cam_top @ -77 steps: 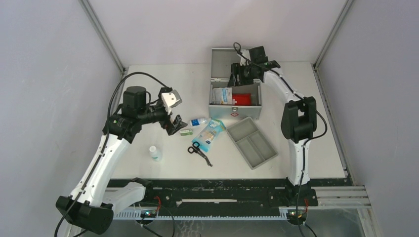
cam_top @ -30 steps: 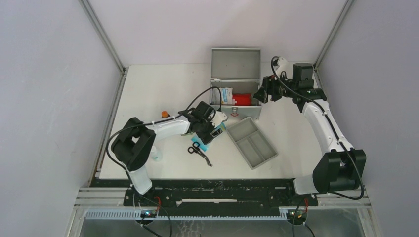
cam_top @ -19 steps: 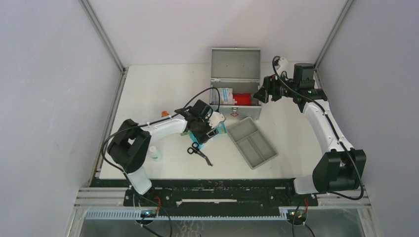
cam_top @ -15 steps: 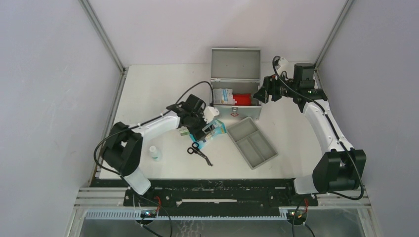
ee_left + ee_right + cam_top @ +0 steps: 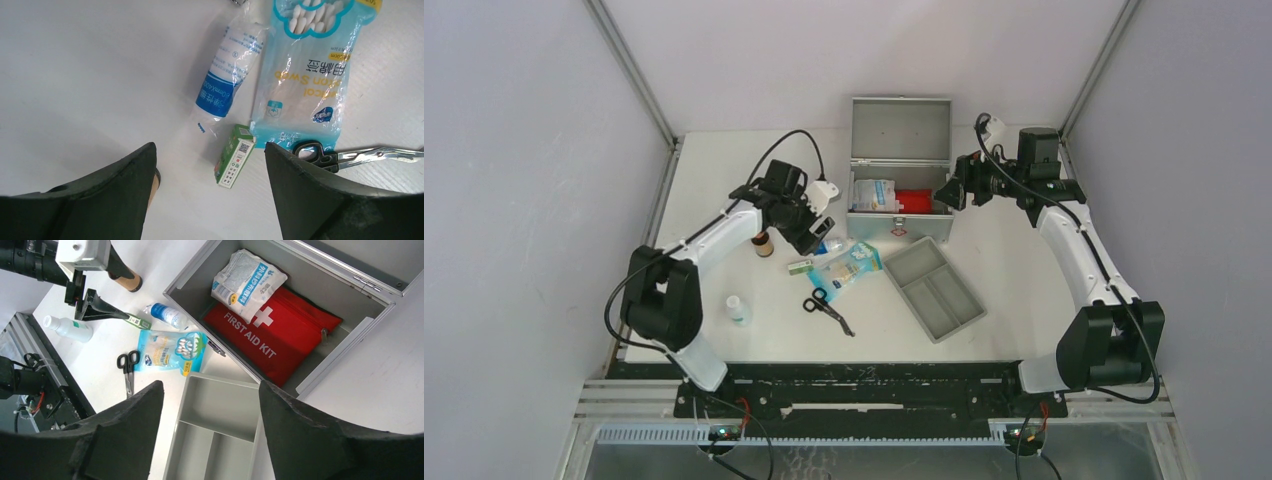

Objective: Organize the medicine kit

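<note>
Open medicine kit (image 5: 901, 130) just left of right end effector (image 5: 949, 192)

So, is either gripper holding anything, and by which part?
Nothing is held. The left gripper is open over the small green box; the right gripper is open near the medicine kit.

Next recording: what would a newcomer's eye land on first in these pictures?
The open grey medicine kit, far middle of the table, with a red first aid pouch inside, draws the eye first. Then the loose supplies in front of it: a cotton swab bag, scissors and a grey tray. The left gripper hangs open over that clutter's left side.
</note>
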You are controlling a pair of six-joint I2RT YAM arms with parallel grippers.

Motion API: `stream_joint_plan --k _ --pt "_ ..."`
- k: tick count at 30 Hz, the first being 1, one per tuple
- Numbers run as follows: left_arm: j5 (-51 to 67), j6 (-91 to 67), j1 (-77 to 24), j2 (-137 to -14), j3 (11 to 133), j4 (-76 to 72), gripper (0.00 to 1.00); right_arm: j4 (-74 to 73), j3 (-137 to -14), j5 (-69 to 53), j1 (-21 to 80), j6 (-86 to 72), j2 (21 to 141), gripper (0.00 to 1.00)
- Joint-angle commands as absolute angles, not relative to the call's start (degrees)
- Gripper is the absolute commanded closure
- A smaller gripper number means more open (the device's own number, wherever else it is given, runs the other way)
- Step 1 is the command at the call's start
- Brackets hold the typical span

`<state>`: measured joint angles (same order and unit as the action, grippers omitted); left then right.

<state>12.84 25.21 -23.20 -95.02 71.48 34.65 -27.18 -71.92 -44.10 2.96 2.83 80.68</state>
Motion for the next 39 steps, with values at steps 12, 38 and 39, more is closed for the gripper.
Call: stream_joint_plan --k 12,38,39 --pt "10.2 32.7 -23.8 -99.4 72.3 43.0 0.23 -25.5 -72.2 -46.0 2.1 3.4 79.9 0.09" --pt "8.7 33.9 -26.3 -103.9 70.5 44.8 0.71 -25.5 -72.2 -48.9 2.2 3.2 82.2 0.11" --pt "8.8 33.8 -26.3 -103.8 70.4 44.8 0.72 -25.5 -72.1 -48.9 2.1 3.2 82.2 0.11"
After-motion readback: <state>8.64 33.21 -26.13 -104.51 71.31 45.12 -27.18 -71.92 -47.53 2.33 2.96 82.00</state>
